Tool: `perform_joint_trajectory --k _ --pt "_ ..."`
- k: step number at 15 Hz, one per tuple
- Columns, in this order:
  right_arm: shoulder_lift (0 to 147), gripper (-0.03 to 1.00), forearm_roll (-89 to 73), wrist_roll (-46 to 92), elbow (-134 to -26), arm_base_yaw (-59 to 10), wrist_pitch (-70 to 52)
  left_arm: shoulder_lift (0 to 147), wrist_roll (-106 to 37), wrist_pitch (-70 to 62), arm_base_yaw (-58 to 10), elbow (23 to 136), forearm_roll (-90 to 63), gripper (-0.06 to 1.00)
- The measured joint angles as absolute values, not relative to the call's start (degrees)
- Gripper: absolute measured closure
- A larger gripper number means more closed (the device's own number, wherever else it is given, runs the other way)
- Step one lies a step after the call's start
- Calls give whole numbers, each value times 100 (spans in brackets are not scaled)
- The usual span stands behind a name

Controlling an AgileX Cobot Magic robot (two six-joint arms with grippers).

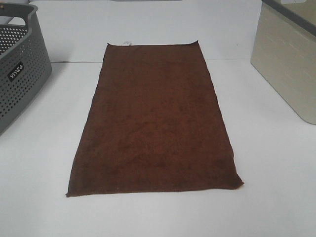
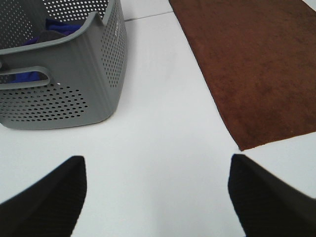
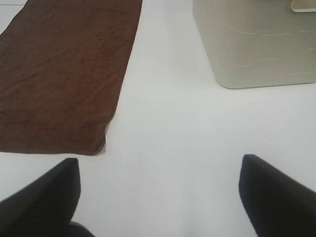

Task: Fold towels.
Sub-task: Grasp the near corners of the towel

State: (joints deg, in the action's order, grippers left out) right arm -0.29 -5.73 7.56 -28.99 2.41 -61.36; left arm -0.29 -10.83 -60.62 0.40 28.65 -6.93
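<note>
A dark reddish-brown terry towel (image 1: 154, 123) lies flat and unfolded on the white table, long side running away from me, with a small white tag (image 1: 126, 43) on its far short edge. Neither arm shows in the exterior high view. My left gripper (image 2: 157, 197) is open and empty above bare table, off the towel's near left corner (image 2: 241, 147). My right gripper (image 3: 159, 197) is open and empty above bare table, off the towel's near right corner (image 3: 101, 148). Neither gripper touches the towel.
A grey perforated basket (image 1: 19, 74) stands at the left edge, with blue cloth (image 2: 29, 74) inside. A beige bin (image 1: 289, 64) stands at the right edge. White table (image 1: 276, 173) surrounds the towel.
</note>
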Motion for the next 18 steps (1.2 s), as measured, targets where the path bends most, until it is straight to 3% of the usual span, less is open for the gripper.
perform_joint_trajectory --k 14,18 --pt "-29 15 -573 756 -2899 241 -6136 -29 -1026 -6050 40 2871 -705 19" --pt "481 15 -573 561 -2991 241 -5879 487 -963 -4383 40 2848 -1358 19"
